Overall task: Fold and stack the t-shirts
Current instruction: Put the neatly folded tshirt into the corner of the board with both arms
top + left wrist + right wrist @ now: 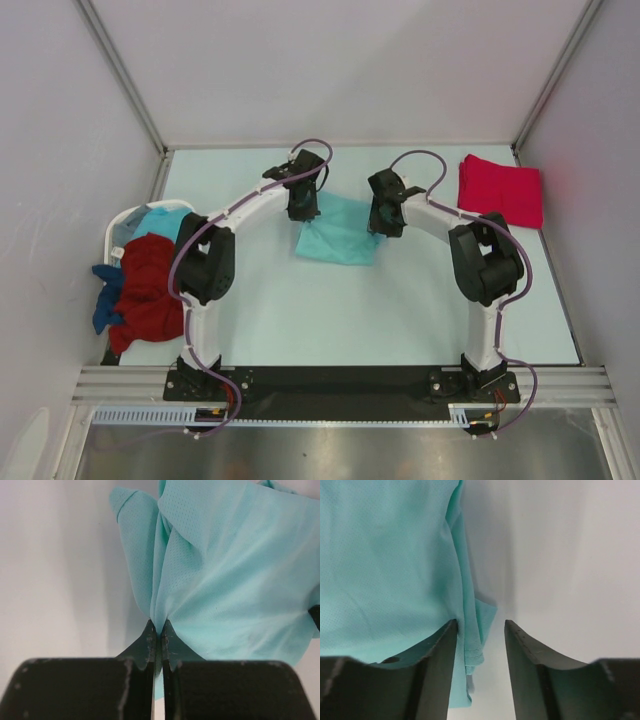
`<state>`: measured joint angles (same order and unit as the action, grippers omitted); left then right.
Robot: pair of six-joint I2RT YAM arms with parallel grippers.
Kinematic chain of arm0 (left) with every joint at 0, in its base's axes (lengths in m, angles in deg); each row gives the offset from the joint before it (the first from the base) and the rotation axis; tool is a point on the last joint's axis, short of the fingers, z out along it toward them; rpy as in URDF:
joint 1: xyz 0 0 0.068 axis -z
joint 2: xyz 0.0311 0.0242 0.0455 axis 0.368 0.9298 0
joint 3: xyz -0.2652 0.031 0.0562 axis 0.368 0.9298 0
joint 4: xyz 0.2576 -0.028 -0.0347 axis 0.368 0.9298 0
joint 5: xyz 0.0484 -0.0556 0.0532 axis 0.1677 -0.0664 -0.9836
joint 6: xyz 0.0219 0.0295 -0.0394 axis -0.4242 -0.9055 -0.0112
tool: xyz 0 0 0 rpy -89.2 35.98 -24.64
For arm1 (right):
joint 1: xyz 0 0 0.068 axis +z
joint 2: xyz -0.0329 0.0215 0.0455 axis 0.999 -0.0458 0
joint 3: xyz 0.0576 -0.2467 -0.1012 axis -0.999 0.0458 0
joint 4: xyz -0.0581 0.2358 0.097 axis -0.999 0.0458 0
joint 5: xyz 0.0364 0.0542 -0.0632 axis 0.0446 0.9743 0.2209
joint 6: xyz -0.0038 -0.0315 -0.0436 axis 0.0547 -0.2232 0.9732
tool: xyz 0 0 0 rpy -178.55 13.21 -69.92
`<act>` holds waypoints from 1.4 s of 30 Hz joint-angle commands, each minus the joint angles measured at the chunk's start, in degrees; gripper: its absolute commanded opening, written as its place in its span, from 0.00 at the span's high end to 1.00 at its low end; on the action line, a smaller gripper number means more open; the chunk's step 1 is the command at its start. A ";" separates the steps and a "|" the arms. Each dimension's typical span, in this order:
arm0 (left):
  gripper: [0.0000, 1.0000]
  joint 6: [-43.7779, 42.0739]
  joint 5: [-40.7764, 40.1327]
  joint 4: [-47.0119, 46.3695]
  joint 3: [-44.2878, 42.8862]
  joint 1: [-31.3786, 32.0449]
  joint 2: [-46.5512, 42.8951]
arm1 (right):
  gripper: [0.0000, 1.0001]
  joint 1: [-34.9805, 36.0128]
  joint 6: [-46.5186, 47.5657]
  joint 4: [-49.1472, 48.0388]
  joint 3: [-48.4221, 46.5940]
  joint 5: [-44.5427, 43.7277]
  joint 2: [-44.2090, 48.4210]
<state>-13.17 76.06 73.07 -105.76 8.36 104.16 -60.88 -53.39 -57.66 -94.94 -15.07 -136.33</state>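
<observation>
A light teal t-shirt (338,232) hangs and lies bunched at the table's middle back, between my two grippers. My left gripper (303,207) is shut on its left edge; in the left wrist view the jaws pinch a fold of teal cloth (210,565) at their tips (158,628). My right gripper (385,218) is at the shirt's right edge and open; in the right wrist view the shirt's edge (470,625) hangs between the open jaws (480,626), against the left finger. A folded pinkish-red t-shirt (500,188) lies at the back right.
A white laundry basket (125,225) stands at the left edge with a light blue shirt (155,222), a dark red shirt (148,290) and a blue shirt (106,300) spilling out of it. Grey walls enclose the table on three sides.
</observation>
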 commanded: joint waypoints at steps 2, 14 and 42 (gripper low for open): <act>0.98 0.19 -3.34 -0.32 0.49 -0.60 -4.03 | 0.47 -0.05 0.77 -0.21 -2.24 -0.07 -0.55; 0.59 0.81 -4.92 0.38 0.23 -0.60 -4.03 | 0.45 0.57 0.94 -0.04 -2.94 0.37 0.16; 0.36 -0.07 -4.92 1.35 0.23 -0.60 -0.08 | 0.44 3.82 -0.46 -0.65 -0.48 -0.60 -0.90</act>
<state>-12.73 72.43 74.95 -105.69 8.01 104.18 -57.14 -53.61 -57.57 -95.20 -14.81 -136.35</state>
